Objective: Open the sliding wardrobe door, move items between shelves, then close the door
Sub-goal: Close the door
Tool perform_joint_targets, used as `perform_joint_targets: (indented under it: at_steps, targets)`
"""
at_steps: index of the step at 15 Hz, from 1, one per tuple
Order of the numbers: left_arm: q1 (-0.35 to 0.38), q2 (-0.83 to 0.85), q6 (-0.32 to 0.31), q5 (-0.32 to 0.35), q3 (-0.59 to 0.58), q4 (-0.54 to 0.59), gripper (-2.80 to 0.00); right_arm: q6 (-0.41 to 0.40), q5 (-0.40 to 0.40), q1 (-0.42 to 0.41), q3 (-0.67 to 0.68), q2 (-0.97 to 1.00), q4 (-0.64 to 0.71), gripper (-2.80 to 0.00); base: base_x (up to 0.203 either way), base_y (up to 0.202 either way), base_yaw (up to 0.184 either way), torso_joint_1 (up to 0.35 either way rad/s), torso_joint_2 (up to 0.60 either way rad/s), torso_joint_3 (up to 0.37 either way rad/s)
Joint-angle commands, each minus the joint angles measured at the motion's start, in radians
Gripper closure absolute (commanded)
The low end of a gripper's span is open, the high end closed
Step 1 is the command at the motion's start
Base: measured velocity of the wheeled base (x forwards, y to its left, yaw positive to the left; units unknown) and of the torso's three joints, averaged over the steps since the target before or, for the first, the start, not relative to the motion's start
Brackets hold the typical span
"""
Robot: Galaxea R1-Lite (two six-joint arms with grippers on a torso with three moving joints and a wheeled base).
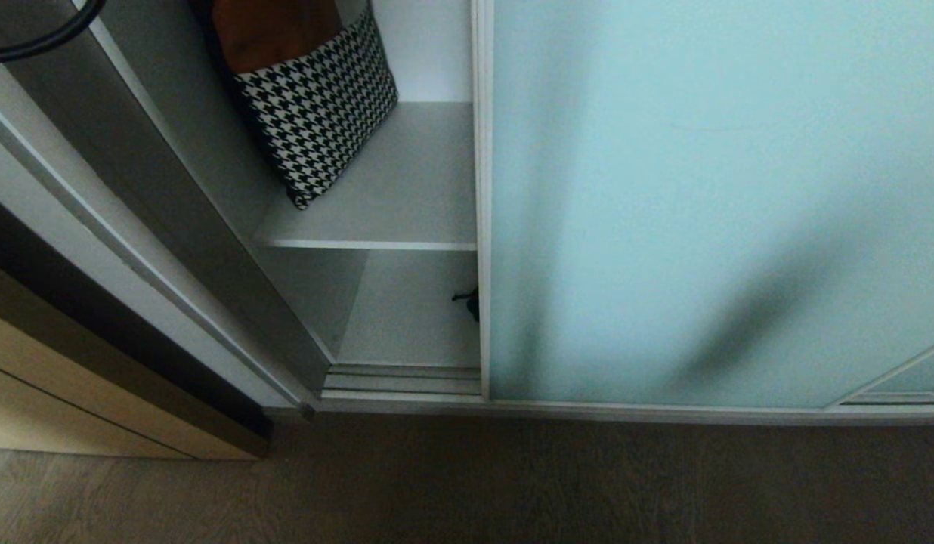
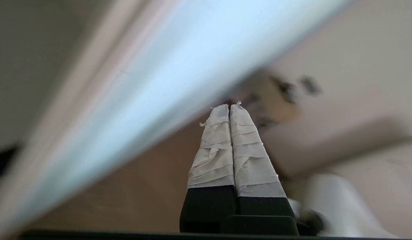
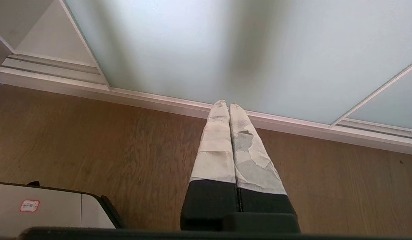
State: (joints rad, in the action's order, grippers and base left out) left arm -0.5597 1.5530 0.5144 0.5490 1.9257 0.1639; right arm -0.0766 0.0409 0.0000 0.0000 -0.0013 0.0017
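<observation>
On the far left stands a tan wood panel (image 1: 74, 400). Next to it runs the grey side frame of the wardrobe (image 1: 172, 227). A thin black cable (image 1: 44, 41) curves across the top left corner.

The wardrobe is open on its left side. Inside are two white-grey shelves. The upper shelf (image 1: 391, 204) holds a cushion with a black and white check pattern (image 1: 320, 106) and a brown top. The cushion leans against the left wall of the wardrobe. The lower shelf (image 1: 414, 317) is mostly bare. At its right edge a small bit of the black bag (image 1: 471, 302) peeks out from behind the door, with a little strap end showing. The rest of the bag is hidden.

To the right, the sliding wardrobe door (image 1: 709, 196) is a big pale blue-green glass panel with a thin silver frame. It covers the middle and right part of the wardrobe. A dark shadow lies across its lower part. In front, the brown wood floor (image 1: 512, 483) is near the robot.

No arm shows in the head view. The left gripper (image 2: 229, 106) has its two taped fingers pressed together with nothing in them. It is close to a pale blue-white panel, and the view around it is blurred.

The right gripper (image 3: 229, 105) is also pinched closed and empty. It points at the bottom rail of the door, above the floor. A white box with a small red label (image 3: 29, 205) sits by it; the writing is too small to read.
</observation>
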Motion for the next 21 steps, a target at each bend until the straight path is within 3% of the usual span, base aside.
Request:
perform_joint_targets:
  at_steps: [1, 5, 8, 12, 21]
  targets:
    - [-0.005, 0.030, 0.042, 0.037, 0.006, -0.003, 0.00, -0.001, 0.001, 0.001, 0.001, 0.000, 0.000, 0.00, 0.000, 0.000, 0.000, 0.000, 0.00, 0.000]
    - [-0.015, 0.141, 0.043, 0.016, 0.006, -0.085, 0.00, -0.001, 0.001, 0.001, 0.000, 0.000, 0.000, 0.00, 0.000, 0.000, 0.000, 0.000, 0.00, 0.000]
    - [-0.027, 0.232, 0.043, -0.081, 0.006, -0.173, 0.00, -0.001, 0.001, 0.001, 0.000, 0.000, 0.000, 0.00, 0.000, 0.000, 0.000, 0.000, 0.00, 0.000]
    - [-0.031, 0.274, 0.091, -0.124, -0.006, -0.235, 0.00, -0.002, 0.001, 0.001, 0.001, 0.000, 0.000, 0.00, 0.000, 0.000, 0.000, 0.000, 0.00, 0.000]
    - [-0.045, 0.305, 0.109, -0.372, -0.035, -0.293, 0.00, 0.000, 0.001, 0.001, 0.000, 0.000, -0.001, 0.00, 0.000, 0.000, 0.000, 0.000, 0.00, 0.000]
